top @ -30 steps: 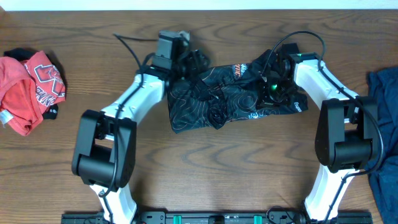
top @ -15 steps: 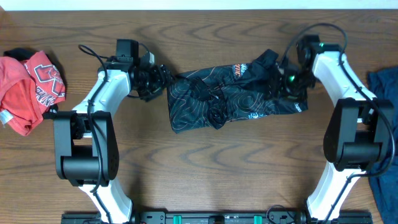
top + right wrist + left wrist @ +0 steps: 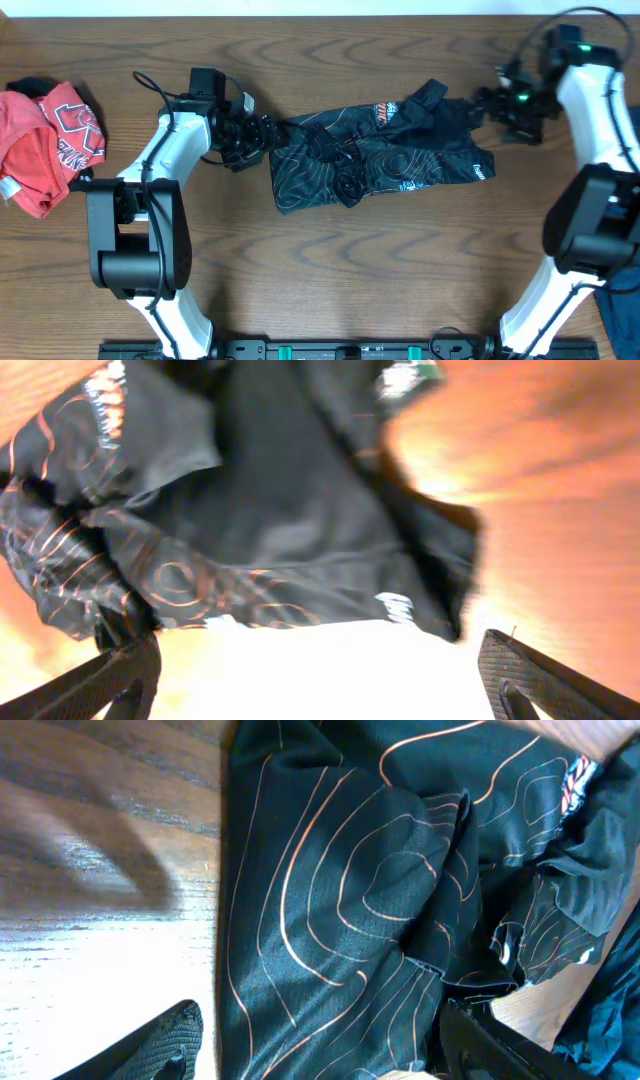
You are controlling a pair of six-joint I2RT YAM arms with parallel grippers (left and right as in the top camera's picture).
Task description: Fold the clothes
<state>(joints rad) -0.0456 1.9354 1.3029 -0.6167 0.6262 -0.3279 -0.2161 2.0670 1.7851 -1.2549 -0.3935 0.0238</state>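
Black cloth with thin orange contour lines lay in the middle of the wooden counter [image 3: 330, 270]. This was the black jersey [image 3: 370, 155], crumpled and spread sideways, with several folds and a bunched knot of fabric near its lower middle. The left pincer [image 3: 262, 132] was at the left edge of the jersey. In the left wrist view its two fingers [image 3: 160, 1040] stood wide apart at the bottom of the picture, with the jersey lying beyond them. I could not tell if either finger touched the cloth. The right pincer [image 3: 488, 102] was at the upper right corner of the jersey, just beside a dark flap of cloth that pointed toward the far edge of the counter. In the right wrist view its fingers [image 3: 110, 675] were also wide apart and gripped nothing. The jersey filled the upper part of that picture, which was blurred and had a strong orange cast. A red T-shirt [image 3: 45, 140] with white letters lay in a heap at the far left of the counter, well apart from the jersey and from both pincers. A dark blue garment [image 3: 622, 325] showed only as a narrow strip at the lower right corner of the overhead view, mostly hidden behind the right arm. Both white arms reached from the near side toward the far half of the counter, one on each side of the jersey.
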